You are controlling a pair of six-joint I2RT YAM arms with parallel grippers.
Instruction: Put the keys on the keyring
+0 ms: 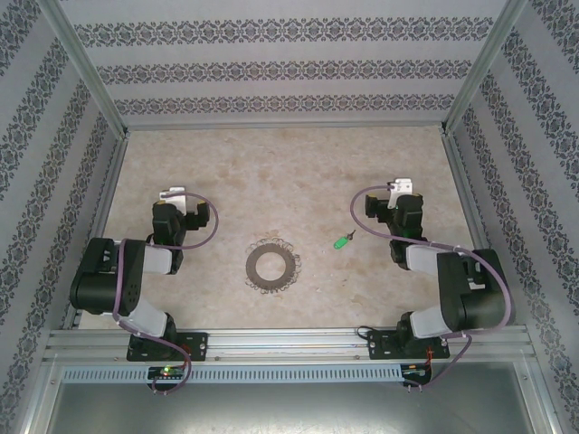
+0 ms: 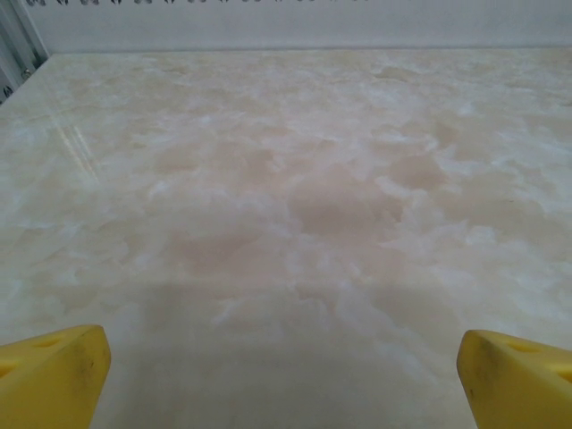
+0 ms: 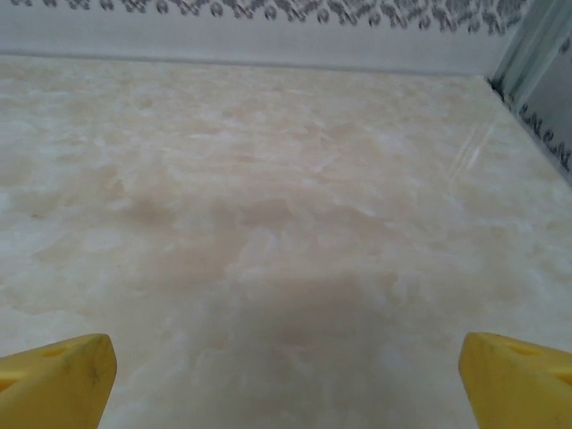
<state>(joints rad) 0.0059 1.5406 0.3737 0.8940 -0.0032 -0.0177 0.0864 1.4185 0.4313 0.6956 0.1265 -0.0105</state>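
The keyring [image 1: 272, 264], a flat dark grey ring fringed with thin wire loops, lies on the table between the two arms. A small key with a bright green head [image 1: 342, 240] lies to its right, just left of the right arm. My left gripper [image 1: 172, 195] sits folded back at the left, well left of the ring. My right gripper [image 1: 400, 188] sits folded back at the right, above and right of the key. Both wrist views show yellow fingertips [image 2: 54, 375] [image 3: 55, 380] spread wide over bare marble, nothing between them.
The beige marbled table [image 1: 289, 172] is walled by patterned panels and aluminium posts on three sides. A metal rail [image 1: 289, 344] carrying the arm bases runs along the near edge. Open tabletop stretches toward the back wall.
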